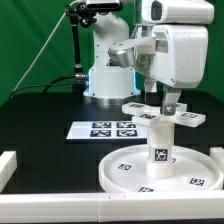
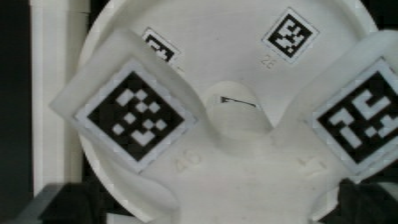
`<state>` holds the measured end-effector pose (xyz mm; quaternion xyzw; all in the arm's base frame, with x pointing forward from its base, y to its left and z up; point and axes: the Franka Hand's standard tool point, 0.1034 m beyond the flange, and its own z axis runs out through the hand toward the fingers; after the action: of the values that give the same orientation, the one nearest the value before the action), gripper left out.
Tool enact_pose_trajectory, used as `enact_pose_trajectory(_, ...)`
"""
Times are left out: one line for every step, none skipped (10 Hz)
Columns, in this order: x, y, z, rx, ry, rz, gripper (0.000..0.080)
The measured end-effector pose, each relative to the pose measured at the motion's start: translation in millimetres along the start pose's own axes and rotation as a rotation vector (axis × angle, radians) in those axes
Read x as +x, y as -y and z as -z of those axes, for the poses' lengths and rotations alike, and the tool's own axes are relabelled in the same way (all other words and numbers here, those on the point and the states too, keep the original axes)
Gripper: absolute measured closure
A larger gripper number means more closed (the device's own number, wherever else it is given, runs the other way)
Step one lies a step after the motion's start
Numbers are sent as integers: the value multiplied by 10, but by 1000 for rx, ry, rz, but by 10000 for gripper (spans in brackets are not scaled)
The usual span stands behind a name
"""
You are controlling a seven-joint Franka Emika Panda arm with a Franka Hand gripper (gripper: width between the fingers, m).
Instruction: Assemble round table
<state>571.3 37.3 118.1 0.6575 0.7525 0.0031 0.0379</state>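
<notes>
Green cloth hangs behind a black desk (image 1: 40,115) with a low white wall along its edge. On the desk lies the big round disc (image 1: 190,165), flat, with a raised rim. The short thick post (image 1: 160,140) stands upright in the middle of the disc. The small cross piece (image 1: 163,112) sits flat on top of the post. The hand (image 1: 168,100) hangs right over the cross piece with its fingers spread wide, and it holds nothing. The wrist view looks straight down on the cross piece (image 2: 222,100) and its square tags. The marker board (image 1: 103,129) lies flat behind the disc. All the parts look like hard, light, smooth plastic, so they could slip. I think the best place to grab is across the middle of the cross piece, in the gaps between its arms, pinching its flat sides.
</notes>
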Motion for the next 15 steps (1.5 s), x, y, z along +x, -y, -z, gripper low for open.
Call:
enact_pose_trajectory(13,7,-8,2,-1,-5,151)
enact_pose_trajectory(21,19,-17,4,-1,-9,151)
enact_pose_trajectory(25,33,-27,7,-2,-10,151)
enact_pose_trajectory(25,53,-46,9,-2,-12,151)
enact_pose_trajectory(22,80,-80,16,-2,-13,151)
enact_pose_trajectory(20,95,-120,22,-3,-13,151)
enact_pose_trajectory(21,103,-144,26,-3,-14,151)
enact_pose_trajectory(21,102,-151,29,-3,-14,151)
enact_pose_trajectory(15,92,-150,28,-2,-15,275)
enact_pose_trajectory(-11,80,-142,25,-1,-16,354)
enact_pose_trajectory(-71,76,-140,32,2,2,354)
enact_pose_trajectory(-78,86,-146,34,3,-17,354)
enact_pose_trajectory(-80,89,-148,35,3,-40,354)
enact_pose_trajectory(-86,90,-150,35,3,-41,354)
enact_pose_trajectory(-86,93,-153,36,3,-95,354)
